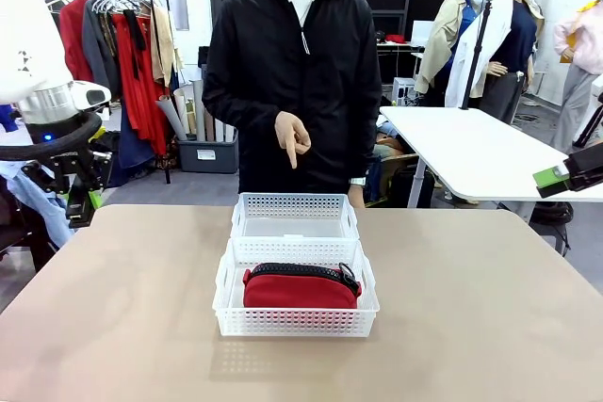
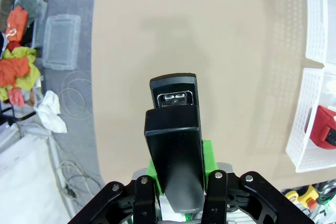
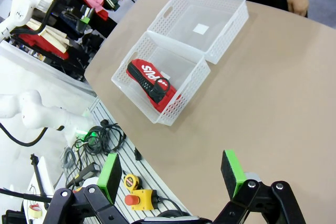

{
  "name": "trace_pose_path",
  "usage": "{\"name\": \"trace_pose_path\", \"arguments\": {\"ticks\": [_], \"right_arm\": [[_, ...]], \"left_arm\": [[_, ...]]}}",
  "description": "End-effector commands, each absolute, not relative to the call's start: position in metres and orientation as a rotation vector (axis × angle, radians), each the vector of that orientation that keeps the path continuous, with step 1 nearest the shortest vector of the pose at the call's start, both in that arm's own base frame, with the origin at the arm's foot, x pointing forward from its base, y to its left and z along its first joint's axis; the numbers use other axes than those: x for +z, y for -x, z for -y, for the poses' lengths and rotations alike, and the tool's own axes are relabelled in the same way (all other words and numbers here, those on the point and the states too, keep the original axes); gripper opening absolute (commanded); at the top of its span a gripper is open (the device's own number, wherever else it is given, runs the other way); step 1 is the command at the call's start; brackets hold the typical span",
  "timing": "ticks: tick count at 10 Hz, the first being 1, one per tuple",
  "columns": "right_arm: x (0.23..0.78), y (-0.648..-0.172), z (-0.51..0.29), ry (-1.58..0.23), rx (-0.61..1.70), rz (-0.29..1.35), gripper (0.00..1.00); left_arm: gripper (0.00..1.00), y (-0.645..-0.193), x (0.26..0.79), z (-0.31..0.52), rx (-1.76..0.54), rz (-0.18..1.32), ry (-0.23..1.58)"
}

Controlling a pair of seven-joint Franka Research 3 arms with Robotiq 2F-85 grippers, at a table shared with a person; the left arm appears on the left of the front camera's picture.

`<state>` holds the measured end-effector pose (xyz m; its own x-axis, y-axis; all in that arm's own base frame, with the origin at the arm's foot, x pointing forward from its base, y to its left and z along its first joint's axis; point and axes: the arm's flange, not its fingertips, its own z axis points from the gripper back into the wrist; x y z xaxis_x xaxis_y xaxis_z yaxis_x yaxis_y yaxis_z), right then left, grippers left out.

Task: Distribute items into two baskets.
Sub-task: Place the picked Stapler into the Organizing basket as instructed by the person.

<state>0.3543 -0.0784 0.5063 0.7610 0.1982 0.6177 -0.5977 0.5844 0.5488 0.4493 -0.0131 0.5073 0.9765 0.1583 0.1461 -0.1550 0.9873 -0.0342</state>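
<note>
A small black stapler (image 2: 175, 145) sits clamped between the green pads of my left gripper (image 2: 178, 169), which is shut on it above the tan table's left part. From the front, that left gripper (image 1: 80, 197) hangs beside the table's left edge. Two white lattice baskets stand end to end mid-table. The near basket (image 1: 226, 303) holds the red pouch (image 1: 300, 289) with its black zipper; the far basket (image 1: 240, 217) is empty. My right gripper (image 3: 170, 174) is open, empty and high over the table's right side, also seen as right gripper (image 1: 558, 179).
A person in a black jacket stands at the far edge, one hand (image 1: 292, 138) pointing down toward the far basket. Cables, a tape measure (image 3: 131, 181) and a red button (image 3: 131, 201) lie off the table edge. A white table (image 1: 471, 148) stands back right.
</note>
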Motion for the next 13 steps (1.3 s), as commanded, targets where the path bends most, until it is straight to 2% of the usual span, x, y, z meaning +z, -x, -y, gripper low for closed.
{"name": "trace_pose_path", "arguments": {"ticks": [1,7,9,13], "right_arm": [[0.508,-0.357,0.077,-0.844,0.5,0.564,1.0],[0.508,-0.357,0.077,-0.844,0.5,0.564,1.0],[0.508,-0.357,0.077,-0.844,0.5,0.564,1.0],[0.508,-0.357,0.077,-0.844,0.5,0.564,1.0]], "left_arm": [[0.0,-0.449,0.509,0.014,0.174,0.157,0.019],[0.0,-0.449,0.507,0.013,0.158,0.149,0.023],[0.0,-0.467,0.518,0.014,0.156,0.139,0.016],[0.0,-0.514,0.531,0.038,-0.042,0.134,-0.007]]}}
